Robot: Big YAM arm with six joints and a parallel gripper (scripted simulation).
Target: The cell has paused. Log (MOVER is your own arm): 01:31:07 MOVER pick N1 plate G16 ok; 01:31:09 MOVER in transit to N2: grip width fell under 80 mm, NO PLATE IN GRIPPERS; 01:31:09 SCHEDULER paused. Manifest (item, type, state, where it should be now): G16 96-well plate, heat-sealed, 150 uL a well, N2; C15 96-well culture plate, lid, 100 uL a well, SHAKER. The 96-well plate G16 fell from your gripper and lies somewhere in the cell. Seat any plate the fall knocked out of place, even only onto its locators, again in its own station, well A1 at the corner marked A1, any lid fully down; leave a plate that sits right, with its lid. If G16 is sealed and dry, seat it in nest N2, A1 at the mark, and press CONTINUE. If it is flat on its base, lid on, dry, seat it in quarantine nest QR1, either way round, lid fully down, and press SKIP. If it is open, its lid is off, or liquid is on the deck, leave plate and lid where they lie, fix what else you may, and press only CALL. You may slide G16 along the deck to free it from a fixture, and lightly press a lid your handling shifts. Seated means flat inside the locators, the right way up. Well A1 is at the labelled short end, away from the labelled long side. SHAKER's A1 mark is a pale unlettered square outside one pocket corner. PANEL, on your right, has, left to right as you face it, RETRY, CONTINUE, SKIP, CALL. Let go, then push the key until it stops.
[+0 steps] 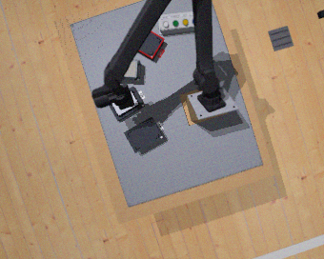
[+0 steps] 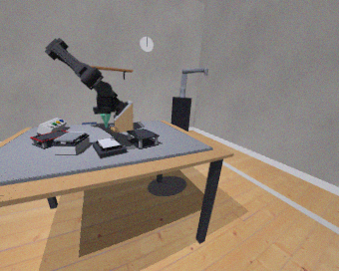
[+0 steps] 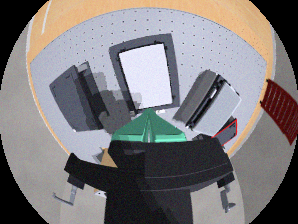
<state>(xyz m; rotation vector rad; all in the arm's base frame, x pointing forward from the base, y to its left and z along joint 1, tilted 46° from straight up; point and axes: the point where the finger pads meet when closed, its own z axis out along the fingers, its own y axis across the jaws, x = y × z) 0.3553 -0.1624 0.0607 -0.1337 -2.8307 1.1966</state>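
Note:
A plate with a flat white top [image 3: 143,72] lies inside a black frame on the grey deck; it also shows in the side view [image 2: 109,144] and, partly under my arm, in the overhead view [image 1: 124,107]. My gripper [image 3: 149,112] hovers above its near short end, the green fingers shut together with nothing between them. In the side view the gripper [image 2: 105,120] hangs clear above the plate. A dark raised station [image 1: 145,135] stands just beside the white plate, also seen in the wrist view [image 3: 73,96].
A grey plate-like block [image 1: 134,72] lies between the white plate and a red-edged nest [image 1: 151,46]. The key panel [image 1: 179,23] sits at the deck's far edge. My arm's base [image 1: 211,107] stands at the right of the deck.

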